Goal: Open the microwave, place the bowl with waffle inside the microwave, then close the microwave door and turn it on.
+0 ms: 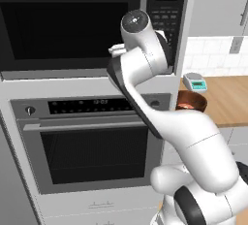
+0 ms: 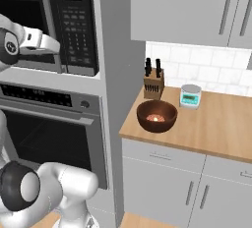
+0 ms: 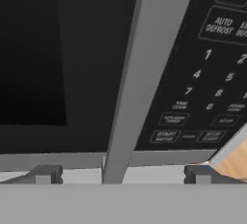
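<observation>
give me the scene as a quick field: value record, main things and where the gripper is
microwave door: shut, black glass
door handle: vertical grey bar, left of the keypad
gripper: open, fingers either side of the handle's lower end, not yet closed on it
bowl with waffle: on the wooden counter, right of the oven column
kitchen scale: behind the bowl
knife block: by the wall, left of the scale
oven: below the microwave, door shut

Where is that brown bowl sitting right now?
In the right base view, the bowl with waffle sits on the wooden counter, right of the oven column, before the knife block and scale.
</observation>
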Robot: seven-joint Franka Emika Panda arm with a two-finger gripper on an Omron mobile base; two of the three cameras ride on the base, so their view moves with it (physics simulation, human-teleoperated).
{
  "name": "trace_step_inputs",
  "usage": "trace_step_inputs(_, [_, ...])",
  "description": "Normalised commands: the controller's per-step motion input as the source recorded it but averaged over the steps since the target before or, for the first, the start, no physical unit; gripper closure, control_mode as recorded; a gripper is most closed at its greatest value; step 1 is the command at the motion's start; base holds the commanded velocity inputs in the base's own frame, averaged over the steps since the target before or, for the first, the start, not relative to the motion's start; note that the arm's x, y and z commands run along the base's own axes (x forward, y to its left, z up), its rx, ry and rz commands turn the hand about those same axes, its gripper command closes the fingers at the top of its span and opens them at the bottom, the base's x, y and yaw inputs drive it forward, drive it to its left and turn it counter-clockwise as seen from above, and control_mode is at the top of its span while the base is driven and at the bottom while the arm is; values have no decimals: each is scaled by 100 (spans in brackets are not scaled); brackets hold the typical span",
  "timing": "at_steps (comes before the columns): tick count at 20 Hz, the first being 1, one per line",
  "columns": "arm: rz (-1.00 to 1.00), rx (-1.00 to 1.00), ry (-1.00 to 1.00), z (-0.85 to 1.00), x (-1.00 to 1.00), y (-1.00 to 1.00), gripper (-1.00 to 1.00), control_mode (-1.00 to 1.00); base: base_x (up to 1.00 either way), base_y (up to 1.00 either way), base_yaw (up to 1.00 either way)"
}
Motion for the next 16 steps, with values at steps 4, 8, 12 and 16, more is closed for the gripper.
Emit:
trace_step_inputs(4, [0,0,-17,-20,61,0,-100,-100,0,0,0])
trace_step_inputs(8, [0,0,-20,-26,65,0,-100,-100,0,0,0])
trace_step_inputs(12, [0,0,-17,-24,69,0,-100,-100,0,0,0])
trace_step_inputs(16, [3,0,-20,-33,71,-5,-100,-100,0,0,0])
